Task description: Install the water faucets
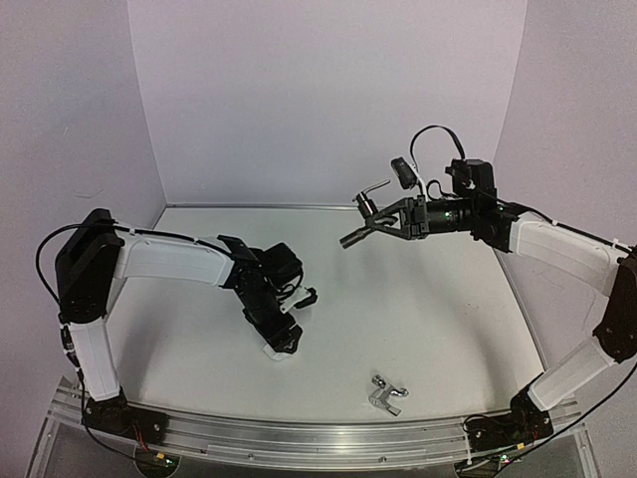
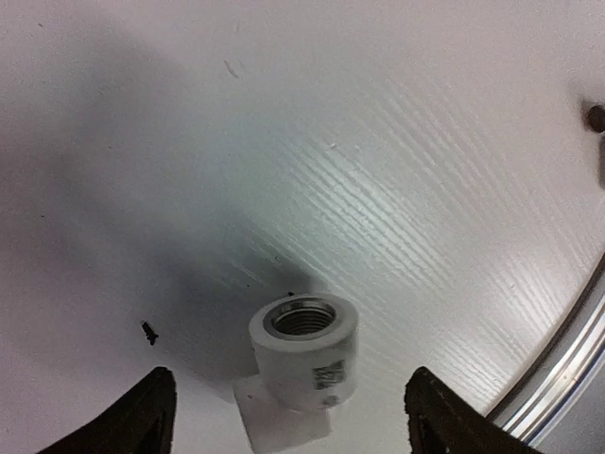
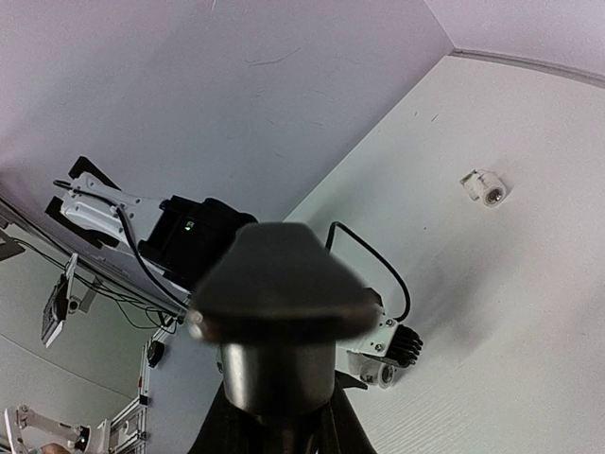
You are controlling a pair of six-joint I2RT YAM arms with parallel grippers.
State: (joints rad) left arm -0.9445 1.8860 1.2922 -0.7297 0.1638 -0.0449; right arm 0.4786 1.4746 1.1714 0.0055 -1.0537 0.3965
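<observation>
While right gripper [image 1: 378, 221] clamps dark faucet [image 3: 279, 293] aloft, left gripper [image 2: 290, 378] hangs spread wide, empty, straddling white threaded fitting [image 2: 304, 355]; chrome faucet [image 1: 386, 395] lies on table [image 1: 448, 299], near edge; best bet: leave fitting on table, rise and take dark faucet from right gripper.

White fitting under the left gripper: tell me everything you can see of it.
The white fitting is a small plastic elbow piece with a grey metal threaded insert in its round mouth, which faces up. A dark printed label sits on its side, and a squarish white part sticks out low on one side. It stands on the white table between the open fingers of the left gripper. As far as the wrist view shows, neither finger touches it.
</observation>
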